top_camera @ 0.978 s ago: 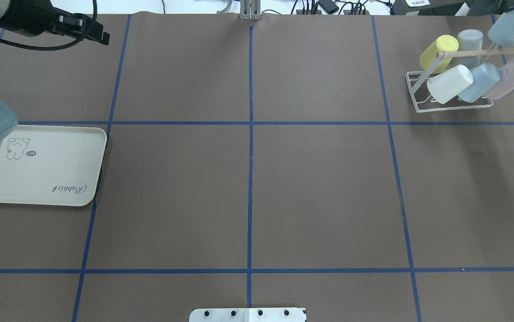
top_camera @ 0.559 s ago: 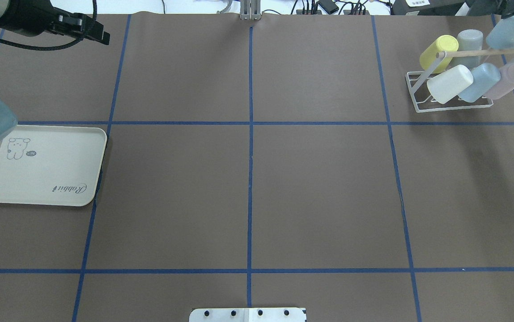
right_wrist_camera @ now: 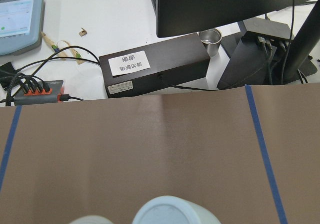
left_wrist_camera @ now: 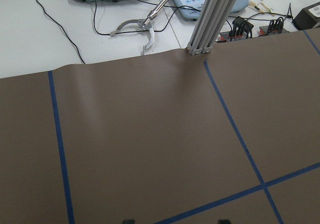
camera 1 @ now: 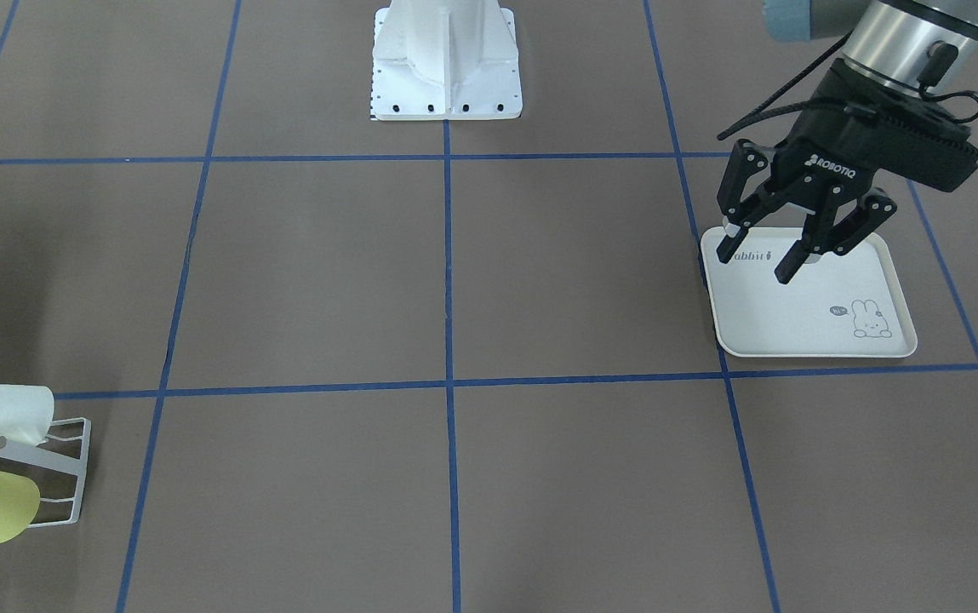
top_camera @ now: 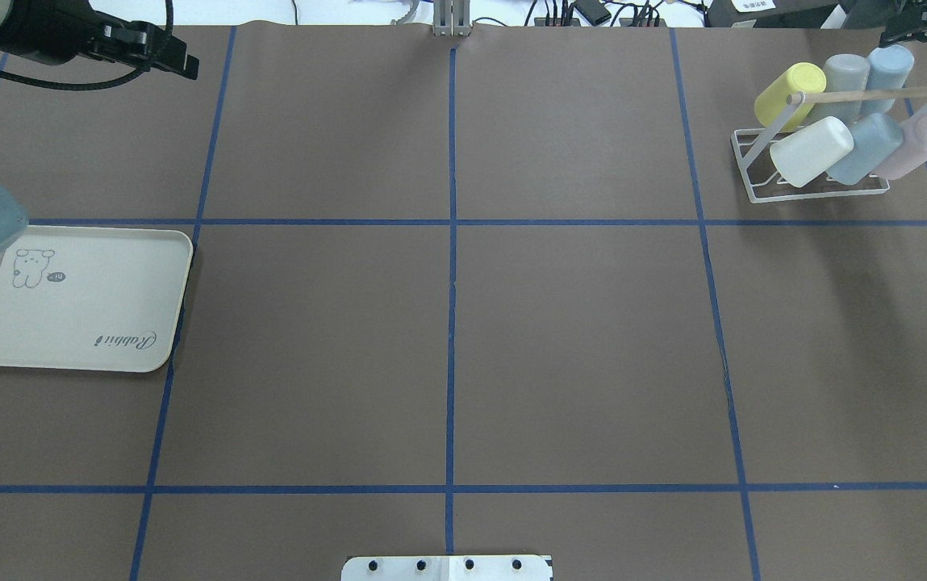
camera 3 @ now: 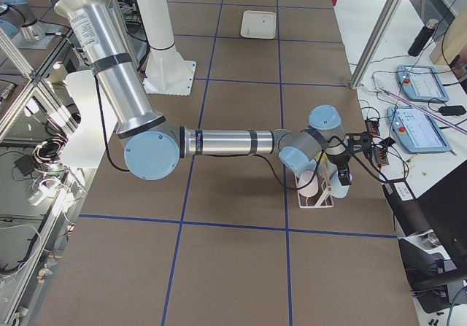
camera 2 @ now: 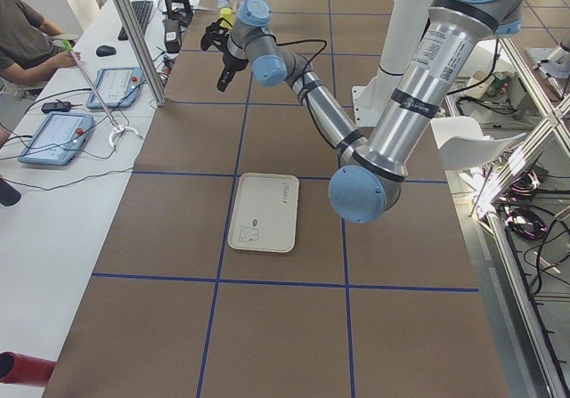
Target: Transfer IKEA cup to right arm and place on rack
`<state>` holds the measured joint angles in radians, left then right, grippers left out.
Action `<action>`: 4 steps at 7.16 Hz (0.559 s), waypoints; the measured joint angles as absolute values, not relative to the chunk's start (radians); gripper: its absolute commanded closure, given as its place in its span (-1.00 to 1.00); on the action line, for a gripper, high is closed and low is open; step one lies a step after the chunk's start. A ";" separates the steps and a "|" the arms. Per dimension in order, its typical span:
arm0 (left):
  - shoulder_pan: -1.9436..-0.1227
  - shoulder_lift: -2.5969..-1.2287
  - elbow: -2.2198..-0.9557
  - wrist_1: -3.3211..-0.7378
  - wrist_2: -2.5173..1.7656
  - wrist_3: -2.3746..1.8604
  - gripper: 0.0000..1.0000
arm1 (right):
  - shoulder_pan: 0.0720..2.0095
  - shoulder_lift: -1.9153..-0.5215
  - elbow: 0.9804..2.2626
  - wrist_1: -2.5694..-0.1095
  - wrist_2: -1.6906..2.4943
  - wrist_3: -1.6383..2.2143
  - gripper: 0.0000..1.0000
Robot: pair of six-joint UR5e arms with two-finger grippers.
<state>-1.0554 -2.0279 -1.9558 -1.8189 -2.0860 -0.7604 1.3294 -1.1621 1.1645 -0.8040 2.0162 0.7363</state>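
Resting tilted on the rack [top_camera: 866, 94], far row, right end, the blue IKEA cup [top_camera: 887, 68] is pointed, long axis, toward the right hand [top_camera: 919, 32] just beyond it; that hand's grip cannot be told. The left hand [camera 1: 754, 266] is held spread beside the tray [camera 1: 795, 332].

We list: brown table mat [top_camera: 576, 339] gridded with blue tape [top_camera: 452, 323]; white bench [camera 2: 44, 238] bearing a teach pendant [camera 2: 55, 136], cables; aluminium post [left_wrist_camera: 212, 18]; dark labelled box [right_wrist_camera: 175, 63]; monitor [right_wrist_camera: 210, 3].
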 measured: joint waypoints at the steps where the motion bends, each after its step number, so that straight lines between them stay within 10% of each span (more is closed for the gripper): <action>1: -1.056 -2.028 -1.958 -1.818 -2.086 -0.760 -0.27 | 1.328 -1.163 1.167 -0.804 2.014 0.735 -1.00; 4: -1.104 -1.992 -1.965 -1.814 -2.086 -0.655 -0.27 | 1.355 -1.184 1.219 -0.812 2.092 0.719 -1.00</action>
